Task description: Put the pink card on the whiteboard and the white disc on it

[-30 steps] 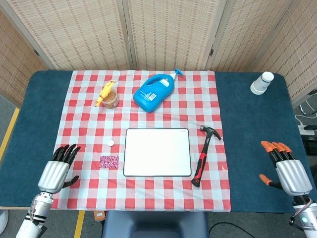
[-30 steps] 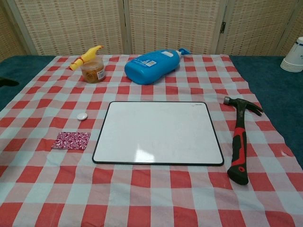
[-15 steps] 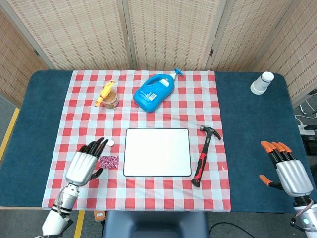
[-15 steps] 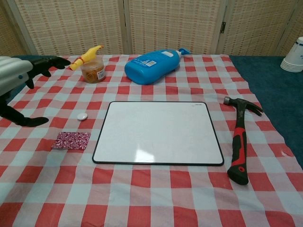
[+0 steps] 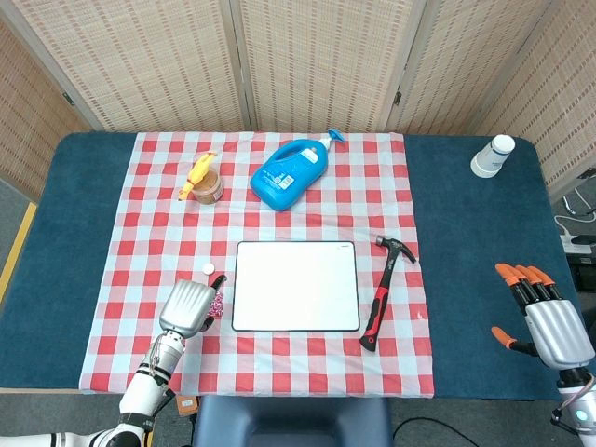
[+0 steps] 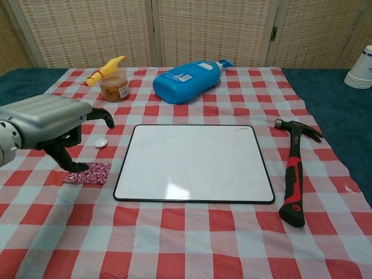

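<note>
Left hand (image 6: 49, 125) has moved over the pink card (image 6: 93, 172), thumb not touching, fingers apart; white disc (image 6: 100, 142) just above; right hand (image 5: 549, 317) spread, lower right.

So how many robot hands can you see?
2. The left hand is over the pink card beside the whiteboard. The right hand hovers off the cloth, far right.
</note>
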### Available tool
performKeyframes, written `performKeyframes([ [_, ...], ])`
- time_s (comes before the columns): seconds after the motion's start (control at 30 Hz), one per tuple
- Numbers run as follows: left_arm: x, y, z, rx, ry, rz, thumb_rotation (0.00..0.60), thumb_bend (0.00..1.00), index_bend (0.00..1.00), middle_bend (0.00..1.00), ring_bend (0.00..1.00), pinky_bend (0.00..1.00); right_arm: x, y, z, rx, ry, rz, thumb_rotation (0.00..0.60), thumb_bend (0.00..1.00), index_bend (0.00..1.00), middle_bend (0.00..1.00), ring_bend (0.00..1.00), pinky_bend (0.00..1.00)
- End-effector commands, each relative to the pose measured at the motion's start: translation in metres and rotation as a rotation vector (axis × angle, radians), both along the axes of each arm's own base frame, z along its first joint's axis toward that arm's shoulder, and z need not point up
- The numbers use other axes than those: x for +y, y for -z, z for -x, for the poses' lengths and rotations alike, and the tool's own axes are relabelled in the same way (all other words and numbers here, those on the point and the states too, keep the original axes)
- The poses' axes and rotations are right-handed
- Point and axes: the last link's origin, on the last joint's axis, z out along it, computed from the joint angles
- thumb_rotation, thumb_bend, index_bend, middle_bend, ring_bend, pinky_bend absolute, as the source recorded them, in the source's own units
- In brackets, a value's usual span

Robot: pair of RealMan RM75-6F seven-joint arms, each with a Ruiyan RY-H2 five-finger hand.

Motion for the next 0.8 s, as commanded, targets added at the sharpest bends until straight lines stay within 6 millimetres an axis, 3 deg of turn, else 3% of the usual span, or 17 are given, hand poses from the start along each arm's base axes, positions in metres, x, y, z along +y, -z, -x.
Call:
performKeyframes([
  [0.03, 0.004, 0.008, -0.007, 0.010, -0.111, 0.033, 0.600, 0.24, 0.24, 1.00, 1.00, 1.00, 0.000, 0.001, 0.000, 0.001, 0.001, -0.003, 0.600, 0.12, 0.06, 0.12, 0.06, 0.13],
  [0.4, 0.008, 0.013, -0.002, 0.048, -0.196, 0.014, 0.600, 0.24, 0.24, 1.00, 1.00, 1.00, 0.000, 0.001, -0.001, 0.002, 0.002, -0.003, 0.600, 0.12, 0.06, 0.12, 0.06, 0.13],
  [0.8, 0.013, 0.023, 0.017, 0.047, -0.252, -0.014, 0.600, 0.24, 0.28, 1.00, 1.00, 1.00, 0.000, 0.000, 0.000, 0.000, 0.005, 0.002, 0.600, 0.12, 0.06, 0.12, 0.06, 0.13],
])
